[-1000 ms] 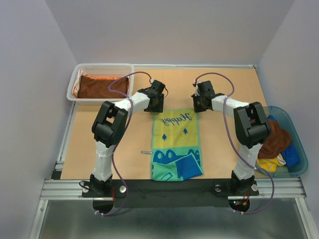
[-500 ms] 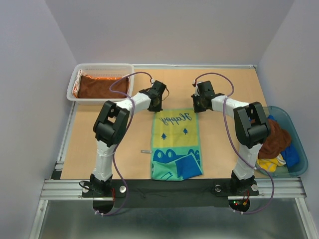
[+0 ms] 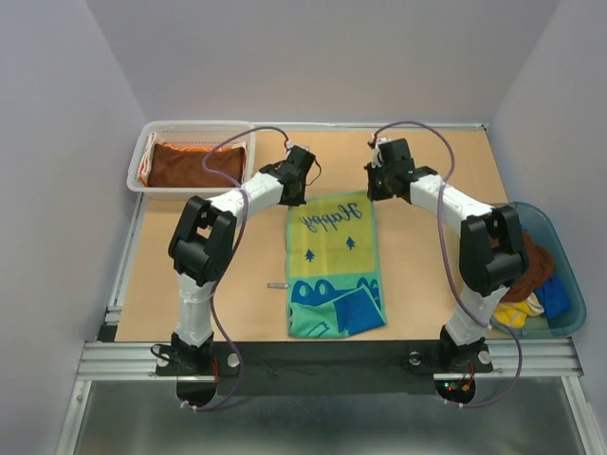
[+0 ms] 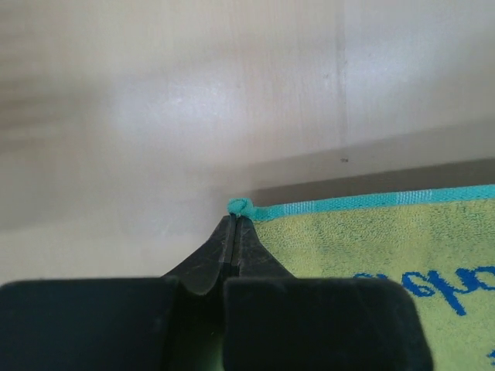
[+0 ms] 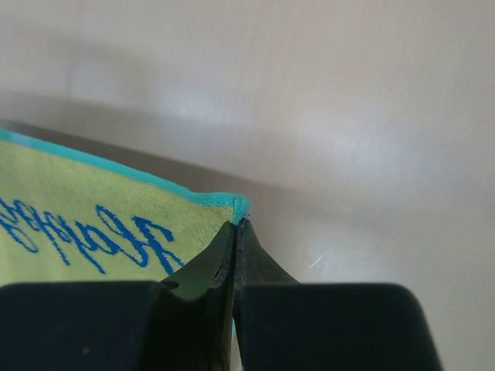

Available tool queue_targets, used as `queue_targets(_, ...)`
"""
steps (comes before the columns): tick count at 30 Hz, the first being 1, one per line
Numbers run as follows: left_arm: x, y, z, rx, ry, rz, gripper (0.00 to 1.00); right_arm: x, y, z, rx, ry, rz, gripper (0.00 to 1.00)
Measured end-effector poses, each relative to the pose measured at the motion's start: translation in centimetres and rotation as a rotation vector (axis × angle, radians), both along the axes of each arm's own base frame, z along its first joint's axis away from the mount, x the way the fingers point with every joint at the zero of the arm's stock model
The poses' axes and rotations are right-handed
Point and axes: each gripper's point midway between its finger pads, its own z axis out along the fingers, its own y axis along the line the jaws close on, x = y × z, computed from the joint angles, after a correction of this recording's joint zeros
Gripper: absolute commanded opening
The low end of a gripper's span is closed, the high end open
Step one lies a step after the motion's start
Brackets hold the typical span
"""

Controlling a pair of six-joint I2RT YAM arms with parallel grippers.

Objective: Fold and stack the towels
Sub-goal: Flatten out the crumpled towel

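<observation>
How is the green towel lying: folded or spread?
Spread: the green towel lies full length on the table, whole print showing.

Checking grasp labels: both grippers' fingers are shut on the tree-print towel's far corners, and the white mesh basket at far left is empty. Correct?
Not quite: the white mesh basket is not empty; the top external view shows a dark brown towel lying in it. The left gripper and right gripper are indeed each shut on a far corner of the tree-print towel.
</observation>
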Motion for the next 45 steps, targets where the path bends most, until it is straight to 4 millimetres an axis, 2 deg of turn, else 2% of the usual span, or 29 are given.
queue_targets(2,0.7,0.1,3.5,-0.002,-0.063,-0.007,0.00,1.1,0.2,3.5,0.018,-0.079,-0.007,0.00)
queue_targets(3,1.2,0.0,5.7,-0.016,-0.108,-0.010,0.00,1.9,0.2,6.8,0.034,-0.155,-0.018,0.00)
queue_targets(6,2.4,-0.2,14.7,-0.082,-0.289,-0.018,0.00,2.8,-0.1,14.9,0.074,-0.333,-0.040,0.00)
queue_targets(7,2.4,-0.1,18.9,-0.119,-0.373,-0.022,0.00,2.8,-0.2,16.8,0.084,-0.374,-0.044,0.01)
queue_targets(8,2.3,-0.1,21.3,-0.140,-0.423,-0.031,0.00,2.5,-0.4,19.7,0.101,-0.435,-0.048,0.01)
queue_targets(9,1.8,0.0,24.5,-0.172,-0.488,-0.038,0.00,2.1,-0.6,22.3,0.120,-0.491,-0.050,0.01)
queue_targets(10,0.9,0.2,28.6,-0.214,-0.571,-0.046,0.00,1.5,-0.7,25.0,0.140,-0.549,-0.046,0.00)
queue_targets(12,-1.1,0.6,34.0,-0.277,-0.687,-0.066,0.00,0.0,-0.9,28.9,0.174,-0.634,-0.031,0.01)
queue_targets(13,-2.4,0.6,36.3,-0.306,-0.739,-0.082,0.00,-0.6,-0.9,29.9,0.182,-0.656,-0.026,0.01)
queue_targets(14,-4.4,0.5,39.0,-0.343,-0.801,-0.113,0.00,-2.0,-1.1,32.1,0.202,-0.705,-0.011,0.00)
queue_targets(15,-6.1,0.4,40.6,-0.375,-0.839,-0.138,0.00,-2.8,-1.2,33.3,0.214,-0.731,-0.003,0.00)
queue_targets(19,-11.2,0.8,43.0,-0.437,-0.907,-0.212,0.00,-7.4,-1.4,37.6,0.278,-0.837,0.071,0.01)
queue_targets(21,-12.9,0.8,43.1,-0.451,-0.920,-0.239,0.00,-9.9,-1.5,38.3,0.303,-0.864,0.112,0.01)
queue_targets(25,-16.3,0.8,42.1,-0.479,-0.909,-0.302,0.00,-14.1,-1.6,39.3,0.344,-0.908,0.185,0.01)
queue_targets(29,-19.1,1.7,43.3,-0.540,-0.932,-0.343,0.00,-17.6,-1.2,40.2,0.391,-0.934,0.270,0.00)
queue_targets(31,-20.1,2.2,44.2,-0.576,-0.950,-0.355,0.00,-18.6,-0.9,40.7,0.410,-0.944,0.304,0.01)
queue_targets(34,-20.6,2.6,44.8,-0.587,-0.954,-0.357,0.00,-19.0,-0.4,40.8,0.421,-0.931,0.330,0.00)
queue_targets(37,-19.7,2.5,45.2,-0.565,-0.953,-0.324,0.00,-17.9,-0.3,41.1,0.410,-0.921,0.316,0.01)
queue_targets(39,-18.1,2.4,45.0,-0.524,-0.953,-0.261,0.00,-16.6,-0.4,41.1,0.393,-0.912,0.290,0.01)
queue_targets(41,-16.3,2.0,43.8,-0.470,-0.933,-0.221,0.00,-14.8,-0.5,40.5,0.367,-0.892,0.252,0.01)
queue_targets(44,-12.4,2.1,41.0,-0.381,-0.884,-0.165,0.00,-10.5,-0.2,37.9,0.317,-0.815,0.185,0.00)
queue_targets(45,-10.3,2.5,39.7,-0.348,-0.862,-0.136,0.00,-9.3,0.0,36.8,0.305,-0.788,0.174,0.01)
